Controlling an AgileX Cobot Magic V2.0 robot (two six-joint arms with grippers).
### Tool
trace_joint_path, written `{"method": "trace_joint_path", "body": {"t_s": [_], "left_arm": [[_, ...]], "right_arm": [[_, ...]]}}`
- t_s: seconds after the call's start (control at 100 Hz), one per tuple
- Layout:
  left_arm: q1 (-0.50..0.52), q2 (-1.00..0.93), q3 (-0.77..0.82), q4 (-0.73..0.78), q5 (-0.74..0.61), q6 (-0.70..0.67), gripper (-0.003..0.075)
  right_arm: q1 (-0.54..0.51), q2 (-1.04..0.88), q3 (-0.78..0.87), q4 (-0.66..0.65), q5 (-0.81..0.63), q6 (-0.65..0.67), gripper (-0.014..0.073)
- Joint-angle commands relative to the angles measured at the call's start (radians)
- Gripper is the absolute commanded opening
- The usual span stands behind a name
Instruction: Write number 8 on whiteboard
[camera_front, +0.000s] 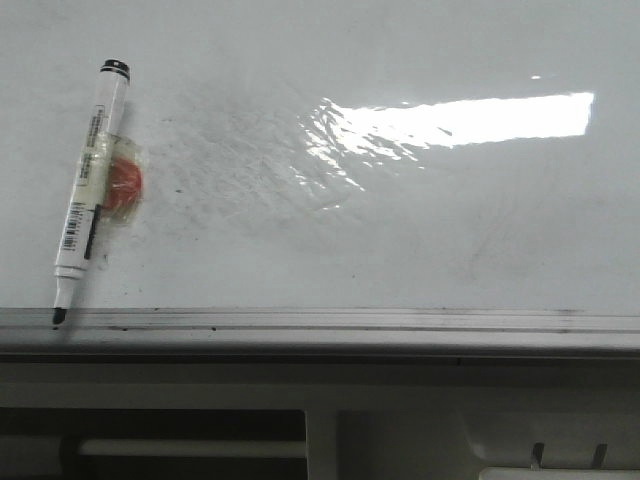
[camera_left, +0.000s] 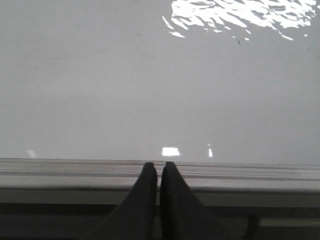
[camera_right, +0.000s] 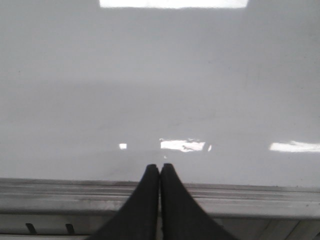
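The whiteboard (camera_front: 420, 220) fills the front view, with only grey smudges on it and a bright glare patch. Only that view shows a white marker (camera_front: 88, 190) lying left of the glare, its black tip at the grey edge rail (camera_front: 350, 322); an orange object (taped on, blurred) clings to it. Its barcode label is unreadable. Each wrist view shows its gripper, left (camera_left: 158, 172) and right (camera_right: 160, 175), closed with nothing between the fingers, over the rail.

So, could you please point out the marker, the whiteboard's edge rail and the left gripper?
marker (camera_front: 88, 180): front view, mid-barrel.
edge rail (camera_front: 400, 325): front view, its top face.
left gripper (camera_left: 158, 172): left wrist view, between the closed fingertips.
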Motion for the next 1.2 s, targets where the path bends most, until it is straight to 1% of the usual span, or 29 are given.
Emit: {"method": "trace_joint_path", "body": {"t_s": [0.0, 0.83, 0.93, 1.08, 1.13, 1.16, 1.19], "left_arm": [[0.002, -0.026, 0.038, -0.009, -0.060, -0.008, -0.0020], [0.002, -0.026, 0.038, -0.009, -0.060, -0.008, -0.0020], [0.002, -0.026, 0.038, -0.009, -0.060, -0.008, -0.0020], [0.002, -0.026, 0.038, -0.014, -0.084, -0.008, -0.0020], [0.002, -0.026, 0.038, -0.073, -0.127, -0.010, -0.0020], [0.000, -0.026, 0.038, -0.157, -0.157, -0.017, -0.0020], [0.000, -0.026, 0.038, -0.245, -0.197, -0.021, -0.0020]], "right_arm": [[-0.008, -0.016, 0.016, 0.000, -0.041, -0.006, -0.0043], [-0.008, -0.016, 0.016, -0.016, -0.041, -0.006, -0.0043], [-0.008, -0.016, 0.016, -0.026, -0.081, -0.006, -0.0043], [-0.008, -0.016, 0.016, -0.028, -0.211, -0.006, -0.0043], [-0.008, -0.016, 0.016, -0.009, -0.274, -0.004, -0.0043], [-0.008, -0.016, 0.016, 0.012, -0.314, 0.004, -0.0043], [-0.008, -0.016, 0.016, 0.060, -0.366, 0.018, -0.0043]]}}
